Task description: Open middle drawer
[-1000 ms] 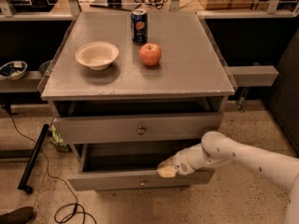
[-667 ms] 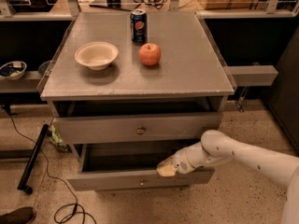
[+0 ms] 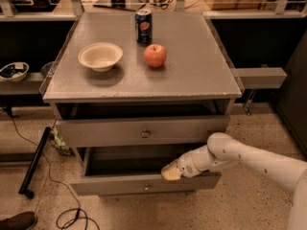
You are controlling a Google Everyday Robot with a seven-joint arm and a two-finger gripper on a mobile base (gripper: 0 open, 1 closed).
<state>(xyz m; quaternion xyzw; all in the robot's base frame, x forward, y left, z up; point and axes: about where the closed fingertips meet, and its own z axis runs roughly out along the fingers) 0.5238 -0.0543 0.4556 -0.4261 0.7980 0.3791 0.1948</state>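
Note:
The grey cabinet shows two drawer fronts. The upper front has a small round knob and stands slightly out, with a dark gap behind it. Below it the middle drawer is pulled well out, its dark inside showing and its knob at the centre. My gripper reaches in from the right on a white arm. Its yellowish tip rests at the top edge of the middle drawer's front, just right of the knob. Any drawer lower down is hidden.
On the cabinet top stand a cream bowl, a red apple and a blue soda can. A black pole and cables lie on the floor at the left. A shoe shows at the bottom left.

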